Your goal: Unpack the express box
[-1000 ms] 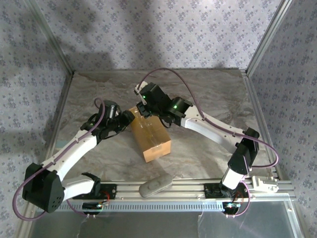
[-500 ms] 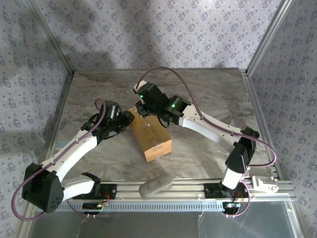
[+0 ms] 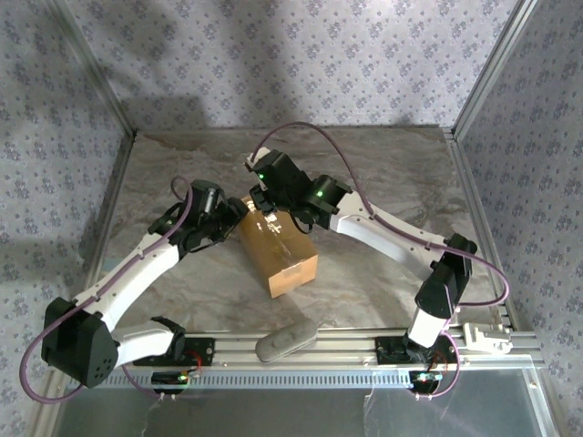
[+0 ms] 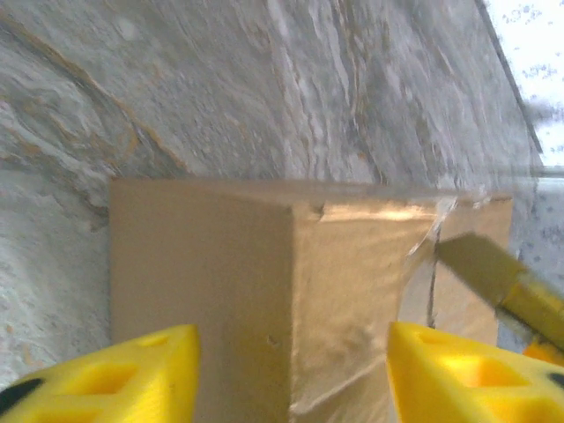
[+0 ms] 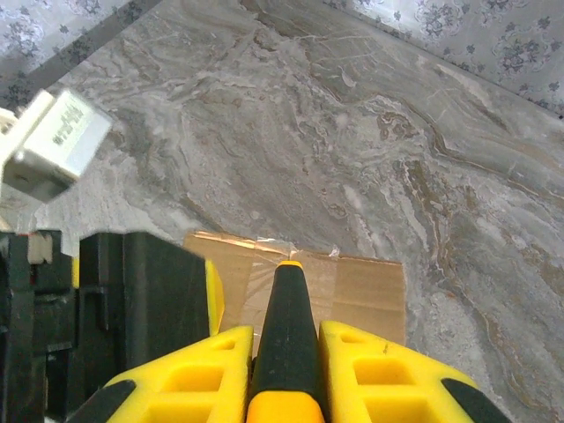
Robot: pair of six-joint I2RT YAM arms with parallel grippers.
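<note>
1. The express box (image 3: 281,257) lies on the marble table (image 3: 392,173), about mid-table and angled, with one arm reaching in from each side. Its flaps are shut and shiny clear tape (image 4: 361,291) is wrapped over one end, so we judge that nothing has been unpacked.
2. The left gripper (image 3: 239,217) sits at the box's far-left corner. In the left wrist view its yellow fingers (image 4: 115,374) stand wide apart with a corner of the box (image 4: 203,282) between them and nothing held. We cannot tell whether they touch the cardboard.
3. The right gripper (image 3: 262,202) is clamped tight on a slim black tool (image 5: 284,308). The tool's tip points at the taped far edge of the box (image 5: 352,286). The left wrist view shows that tip (image 4: 480,264) right at the tape on the box's end, either touching it or just beside it.
4. We read the step in hand as slitting the tape, which puts the task at an early stage.
5. In our judgement, the next move calls for two things:
   - The left jaws open wider and move away from the box.
   - The right arm draws the tip along the seam at a shallow depth, to spare whatever is inside.
</note>
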